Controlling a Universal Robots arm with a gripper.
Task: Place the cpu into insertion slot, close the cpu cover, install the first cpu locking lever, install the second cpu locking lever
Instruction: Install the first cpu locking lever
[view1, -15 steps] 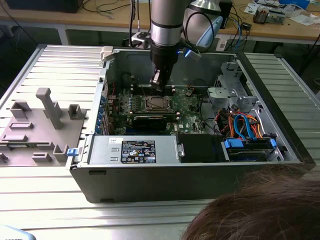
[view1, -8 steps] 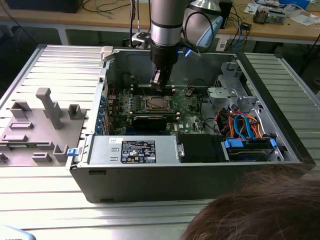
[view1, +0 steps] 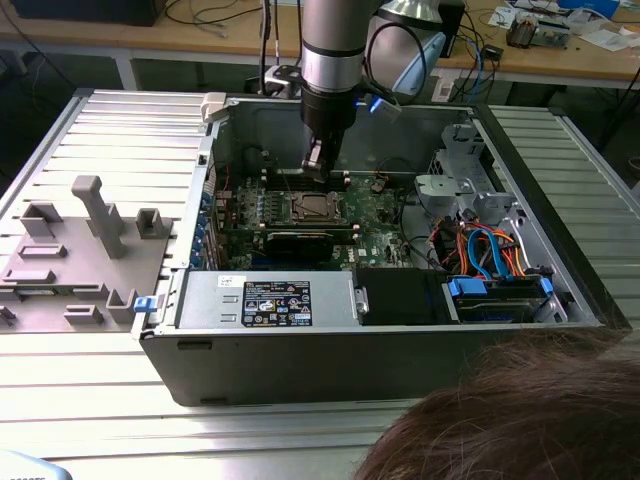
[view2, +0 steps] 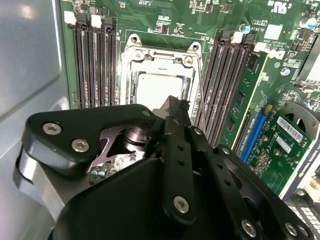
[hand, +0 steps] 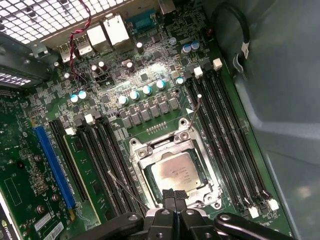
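One cpu (hand: 176, 171) seated under cpu cover (hand: 141, 161) — jaws together at its edge.

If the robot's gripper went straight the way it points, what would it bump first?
The gripper would probably hit the cpu cover at its edge, beside the cpu; depth is unclear.

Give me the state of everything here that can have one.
Silvery-tan square cpu, seated in the socket.
Silvery metal-frame cpu cover, lying flat around the chip.
Thin wire locking lever, sticking up, unlatched.
Black claw, shut, empty, over the cover's edge.
Grey computer case, side open.
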